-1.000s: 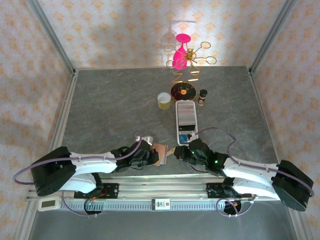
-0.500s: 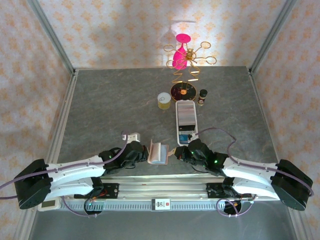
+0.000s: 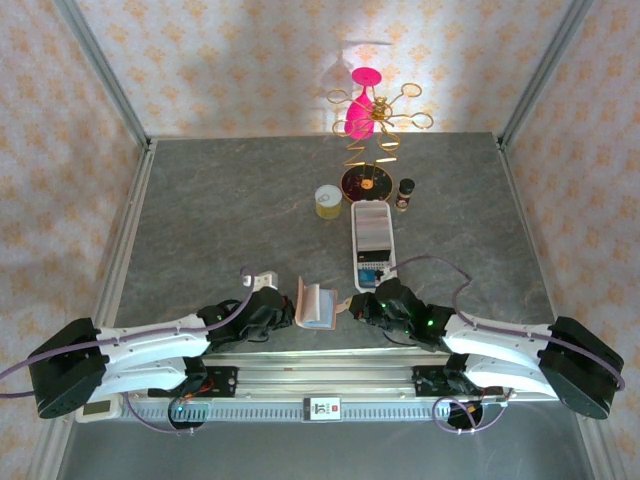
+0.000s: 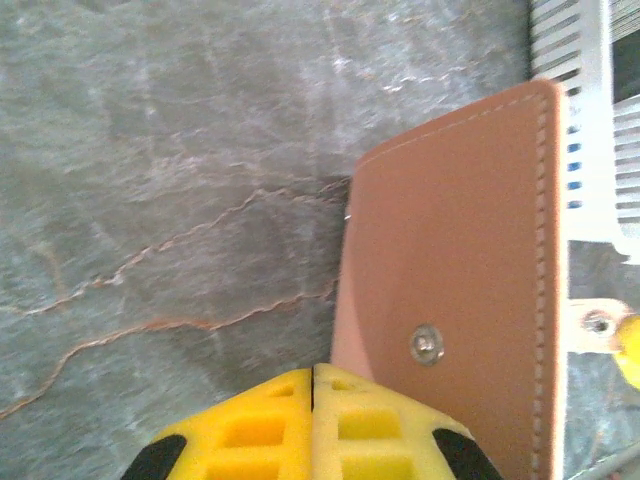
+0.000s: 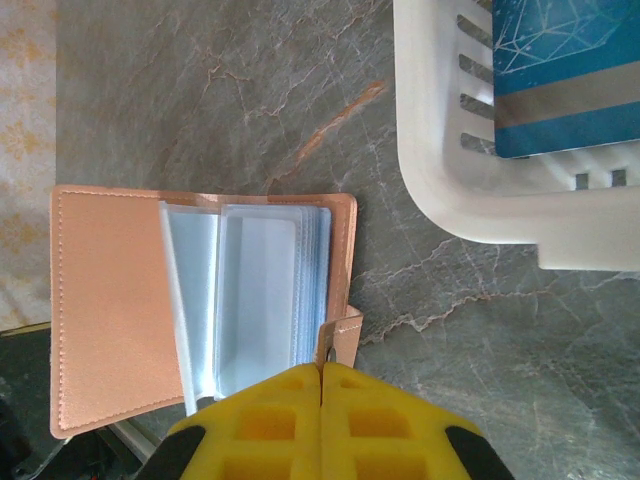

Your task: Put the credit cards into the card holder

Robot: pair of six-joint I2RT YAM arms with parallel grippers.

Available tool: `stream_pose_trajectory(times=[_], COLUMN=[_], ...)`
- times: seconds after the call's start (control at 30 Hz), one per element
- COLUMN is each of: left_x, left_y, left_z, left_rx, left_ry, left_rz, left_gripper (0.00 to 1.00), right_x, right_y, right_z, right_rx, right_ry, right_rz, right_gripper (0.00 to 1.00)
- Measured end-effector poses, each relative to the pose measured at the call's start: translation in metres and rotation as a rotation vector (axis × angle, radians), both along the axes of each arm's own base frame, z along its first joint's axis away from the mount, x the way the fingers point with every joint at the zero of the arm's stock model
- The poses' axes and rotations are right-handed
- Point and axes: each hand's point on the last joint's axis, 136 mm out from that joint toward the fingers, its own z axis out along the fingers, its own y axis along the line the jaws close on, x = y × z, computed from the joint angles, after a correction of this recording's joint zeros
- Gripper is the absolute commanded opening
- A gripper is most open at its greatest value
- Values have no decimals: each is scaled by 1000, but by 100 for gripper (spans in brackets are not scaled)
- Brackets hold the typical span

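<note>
The tan card holder (image 3: 318, 305) lies open near the table's front edge, its pale sleeves (image 5: 260, 290) fanned upward. My right gripper (image 3: 357, 306) (image 5: 321, 372) is shut on its closing tab (image 5: 338, 335). My left gripper (image 3: 287, 311) (image 4: 313, 375) is shut with nothing between its fingers. It sits against the outside of the raised cover (image 4: 460, 270), below the snap (image 4: 427, 345). A blue credit card (image 5: 560, 70) (image 3: 372, 272) lies in the near end of the white tray (image 3: 373, 240) (image 5: 440, 190), just beyond the holder.
Behind the tray stand a pale-lidded yellow can, a small dark bottle (image 3: 405, 193) and a gold wire stand on a dark round base (image 3: 365, 181), with a pink object (image 3: 358, 112) at the back wall. A metal rail (image 3: 320, 375) runs along the front edge.
The left arm swung and drew back leftward, and the holder's cover went from nearly folded to standing open with the sleeves showing. The right arm kept still on the tab.
</note>
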Motion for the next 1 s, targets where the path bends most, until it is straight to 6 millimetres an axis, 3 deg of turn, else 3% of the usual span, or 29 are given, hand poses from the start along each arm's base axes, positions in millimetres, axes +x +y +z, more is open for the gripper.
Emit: stream_pose_trajectory(times=[0.23,0.47,0.7,1.0], left_x=[6,-13,-13,-9], left_y=[-35,-65,-72,-69], left_z=[21,-15,-20,-20], left_rx=[-170,-156,-164,-192], left_ry=[-28,79,91,102], left_rz=[-48,-153,-166,-94], left_gripper=[0,0,0,0], right_x=[0,-1,-3,-2], right_y=[0,1,5,31], right_z=[0,0,3,5], right_rx=[0,4,14,-1], right_ry=[0,2,7,21], right_rz=[1,7,32,103], right_gripper=[0,0,0,0])
